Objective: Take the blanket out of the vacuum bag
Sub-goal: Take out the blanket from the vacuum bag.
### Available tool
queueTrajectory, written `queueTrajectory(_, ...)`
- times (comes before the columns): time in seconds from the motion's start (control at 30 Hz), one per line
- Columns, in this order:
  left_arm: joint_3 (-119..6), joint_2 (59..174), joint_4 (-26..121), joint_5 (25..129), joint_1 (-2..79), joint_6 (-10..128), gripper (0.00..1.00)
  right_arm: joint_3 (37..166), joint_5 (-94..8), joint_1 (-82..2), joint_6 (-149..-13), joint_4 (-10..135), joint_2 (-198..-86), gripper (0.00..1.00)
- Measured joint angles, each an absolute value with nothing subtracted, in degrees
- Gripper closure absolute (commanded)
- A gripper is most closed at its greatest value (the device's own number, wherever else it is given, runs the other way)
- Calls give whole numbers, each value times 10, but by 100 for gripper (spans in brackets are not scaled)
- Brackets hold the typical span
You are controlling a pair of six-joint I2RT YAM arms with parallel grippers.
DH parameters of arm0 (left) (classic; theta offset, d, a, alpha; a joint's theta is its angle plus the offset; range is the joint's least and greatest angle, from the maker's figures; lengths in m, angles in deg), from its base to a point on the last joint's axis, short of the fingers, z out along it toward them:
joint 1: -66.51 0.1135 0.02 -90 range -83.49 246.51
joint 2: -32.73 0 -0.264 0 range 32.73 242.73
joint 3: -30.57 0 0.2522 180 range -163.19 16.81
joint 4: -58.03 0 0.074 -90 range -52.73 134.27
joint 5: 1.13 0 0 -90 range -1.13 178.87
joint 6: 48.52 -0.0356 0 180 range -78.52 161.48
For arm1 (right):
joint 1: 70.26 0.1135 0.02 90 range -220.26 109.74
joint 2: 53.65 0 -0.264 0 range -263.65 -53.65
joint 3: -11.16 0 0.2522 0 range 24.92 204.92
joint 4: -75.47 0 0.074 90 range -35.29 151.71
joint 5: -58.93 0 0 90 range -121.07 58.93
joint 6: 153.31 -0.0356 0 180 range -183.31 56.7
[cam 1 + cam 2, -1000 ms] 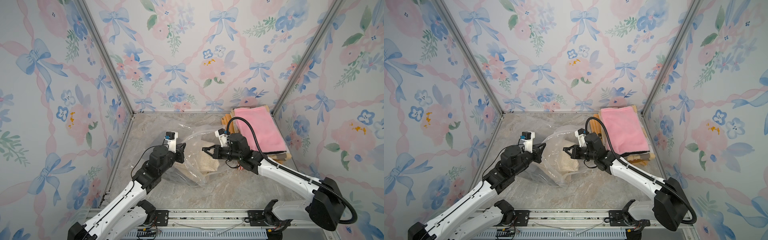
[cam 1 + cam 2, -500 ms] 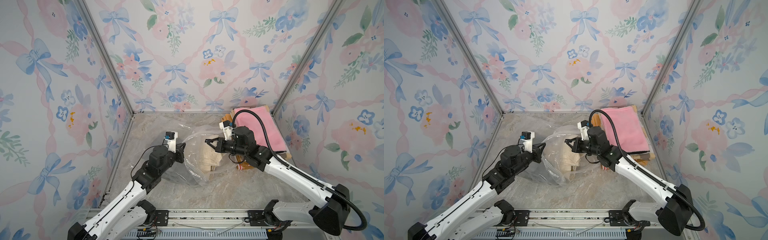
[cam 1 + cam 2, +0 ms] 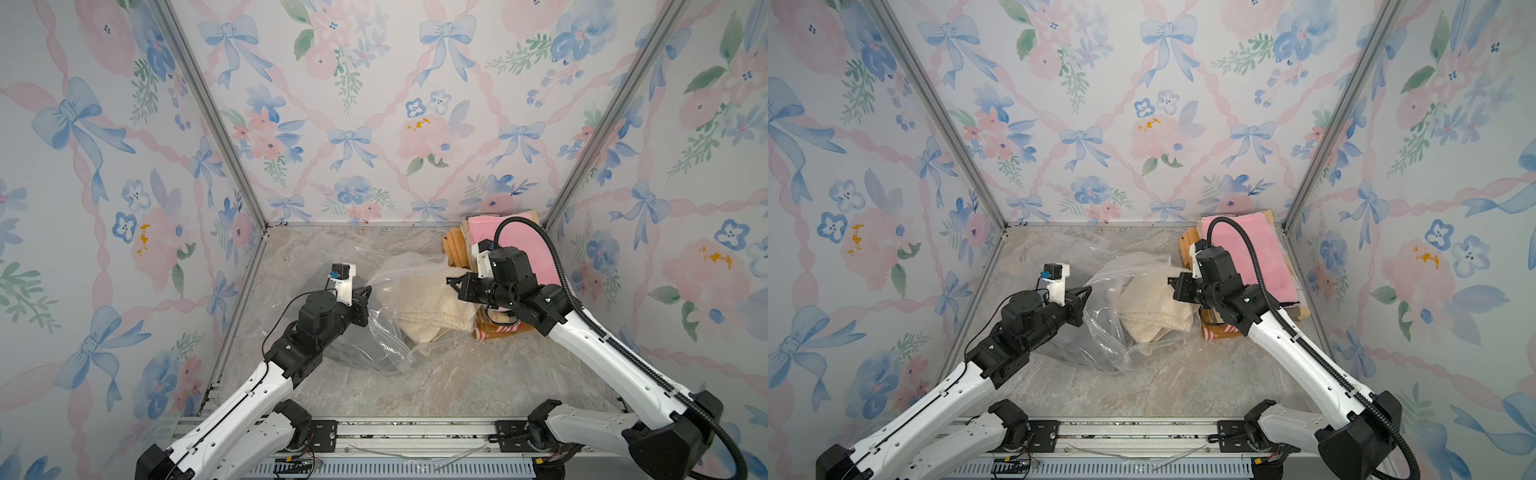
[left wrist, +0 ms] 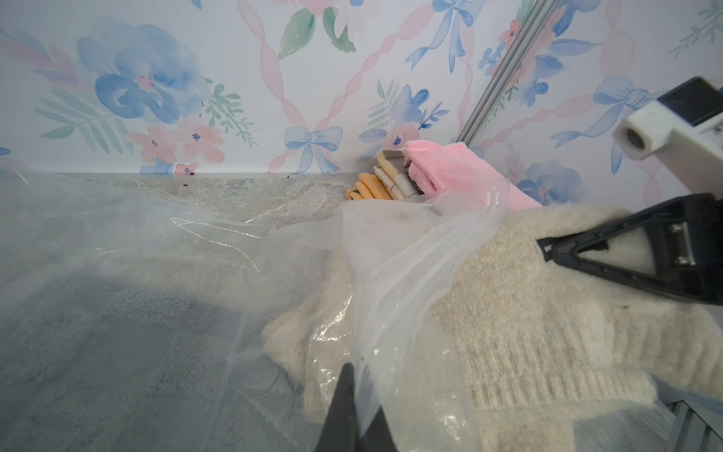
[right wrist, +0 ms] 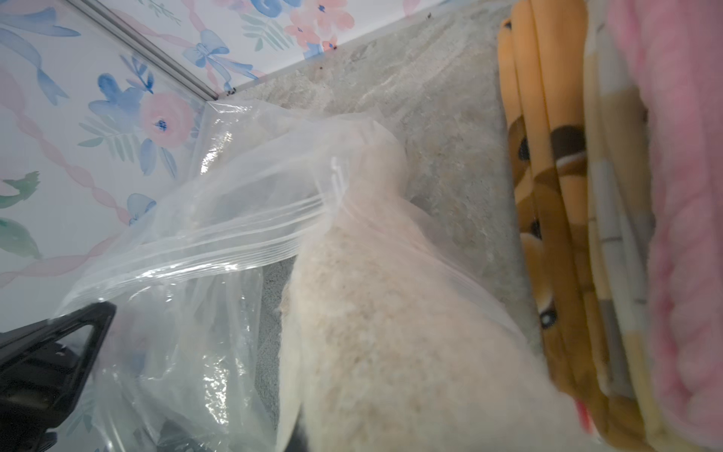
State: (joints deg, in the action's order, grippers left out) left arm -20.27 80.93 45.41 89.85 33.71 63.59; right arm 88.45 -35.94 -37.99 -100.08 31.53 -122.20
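marble table (image 3: 457, 382), floral walls (image 3: 374, 124): left end effector (image 3: 367, 291) pinched shut on the vacuum bag (image 3: 390, 351); right end effector (image 3: 451, 282) closed on the cream blanket (image 3: 432, 309), partly outside.

**Top views, pair:** set high over my base rail (image 3: 395, 432), angled down at the whole table (image 3: 457, 386). Distant and near-identical; both held the full workspace.

**Left wrist view:** low and close. It faced across the vacuum bag (image 4: 391, 250) toward my right end effector (image 4: 544, 245).

**Right wrist view:** closer. It faced back toward my left end effector (image 5: 109, 311).

**Shared by the wrist views:** the bag, the blanket (image 4: 528, 332) and the folded pile (image 4: 391, 184).
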Motion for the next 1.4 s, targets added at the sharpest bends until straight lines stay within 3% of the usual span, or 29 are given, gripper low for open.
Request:
queueTrajectory(0.17,-200,812,455,885,337,630,100,798,-387,-371,-1067,384,-1228,100)
queueTrajectory(0.43,-193,822,466,856,337,619,100,780,-392,-325,-1190,476,-1251,100)
queueTrajectory(0.73,-171,823,494,841,339,619,100,702,-287,-260,-1307,553,-1237,100)
queueTrajectory(0.87,-171,823,493,839,339,616,100,665,-253,-240,-1323,590,-1253,87)
queueTrajectory(0.97,-171,823,493,839,339,616,100,650,-235,-237,-1323,606,-1270,64)
queueTrajectory(1.13,-171,823,493,838,339,616,100,625,-229,-236,-1322,638,-1284,35)
queueTrajectory(1.4,-171,823,493,839,339,616,100,623,-253,-245,-1302,596,-1283,28)
